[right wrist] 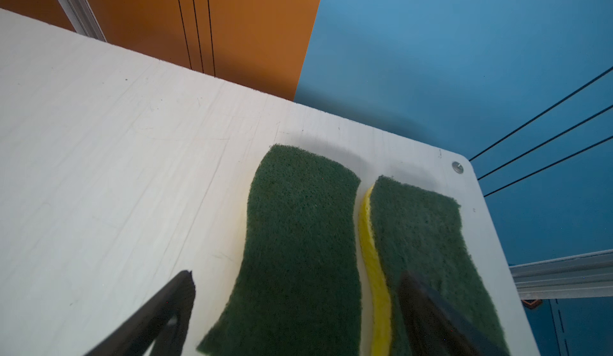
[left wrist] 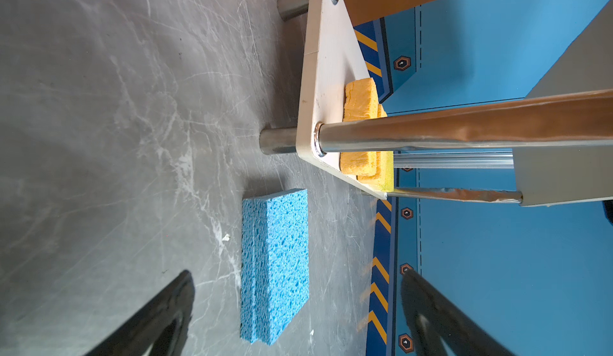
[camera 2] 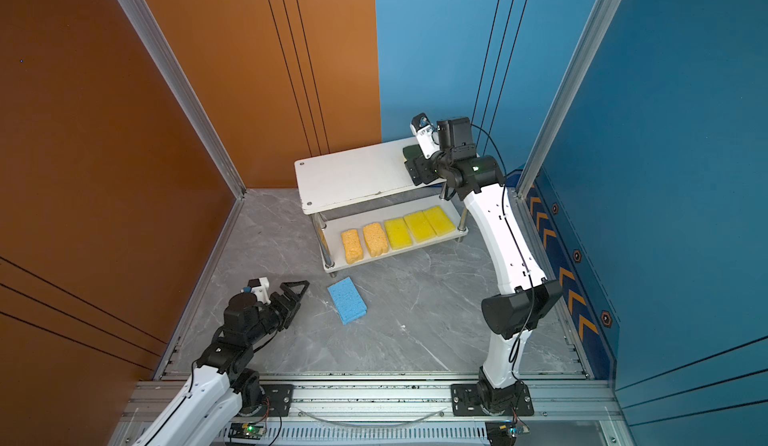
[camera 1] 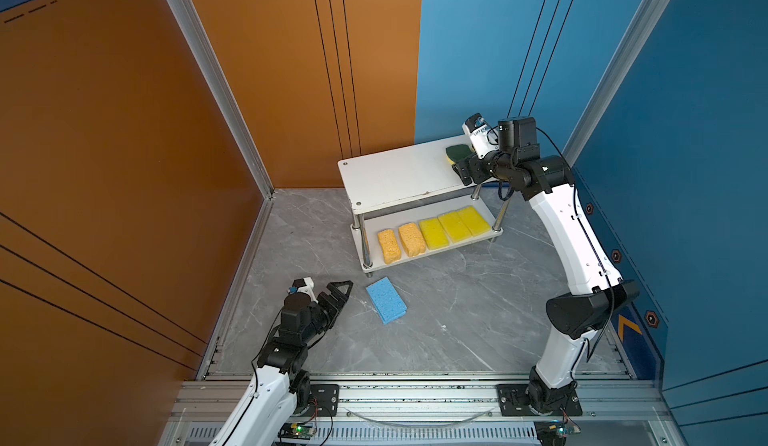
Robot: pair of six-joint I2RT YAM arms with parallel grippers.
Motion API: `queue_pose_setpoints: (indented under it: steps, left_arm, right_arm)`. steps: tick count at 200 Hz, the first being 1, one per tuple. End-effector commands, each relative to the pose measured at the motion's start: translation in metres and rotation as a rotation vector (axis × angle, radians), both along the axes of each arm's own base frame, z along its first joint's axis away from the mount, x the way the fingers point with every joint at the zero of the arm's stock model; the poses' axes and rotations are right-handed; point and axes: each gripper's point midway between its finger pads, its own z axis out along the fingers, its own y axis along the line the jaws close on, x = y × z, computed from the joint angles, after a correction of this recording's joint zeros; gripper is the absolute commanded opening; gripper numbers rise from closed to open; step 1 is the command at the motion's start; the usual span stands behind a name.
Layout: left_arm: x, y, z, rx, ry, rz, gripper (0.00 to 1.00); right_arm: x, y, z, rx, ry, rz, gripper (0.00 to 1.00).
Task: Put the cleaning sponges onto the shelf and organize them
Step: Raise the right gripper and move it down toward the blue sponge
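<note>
So, right gripper (right wrist: 297,274) stands wide open around the green-topped sponge (right wrist: 298,225) at the shelf's (camera 1: 395,174) two o'clock corner; I'd lift straight off without nudging its twin (right wrist: 424,225).

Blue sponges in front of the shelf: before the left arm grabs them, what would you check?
1. Left gripper open: ok.
2. Blue sponges just ahead of it, nothing on top: ok.
3. Its fingers clear of the table: cannot tell.
4. Right gripper open, not holding the green-topped sponges: ok.
5. Room on top of the shelf: ok, mostly bare.
</note>
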Motion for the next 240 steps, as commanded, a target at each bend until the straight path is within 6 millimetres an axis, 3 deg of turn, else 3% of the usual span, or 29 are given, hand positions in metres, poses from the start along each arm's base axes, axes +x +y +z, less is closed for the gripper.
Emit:
queue_pose_setpoints:
  steps: [1, 61, 115, 173, 177, 240]
  left_arm:
    - [-0.003, 0.000, -0.006, -0.004, 0.009, -0.005, 0.98]
    - [-0.002, 0.001, -0.007, -0.004, 0.010, -0.004, 0.98]
    - [0.001, 0.000, -0.006, -0.008, 0.006, -0.007, 0.98]
    - [0.005, -0.003, -0.005, -0.009, 0.006, -0.018, 0.98]
    - [0.005, -0.003, -0.005, -0.010, 0.006, -0.021, 0.98]
    - [0.005, -0.003, -0.006, -0.007, 0.017, -0.021, 0.97]
  right_arm:
    - [-0.016, -0.003, 0.028, 0.045, -0.057, 0.014, 0.94]
    - [-0.058, 0.000, 0.061, 0.189, -0.100, -0.003, 1.00]
    - [-0.104, 0.018, 0.058, 0.334, -0.015, 0.094, 1.00]
    - [-0.152, 0.044, 0.025, 0.418, 0.149, 0.253, 1.00]
    - [-0.154, 0.047, 0.012, 0.417, 0.186, 0.262, 1.00]
    - [-0.205, 0.084, -0.054, 0.399, 0.434, 0.433, 0.98]
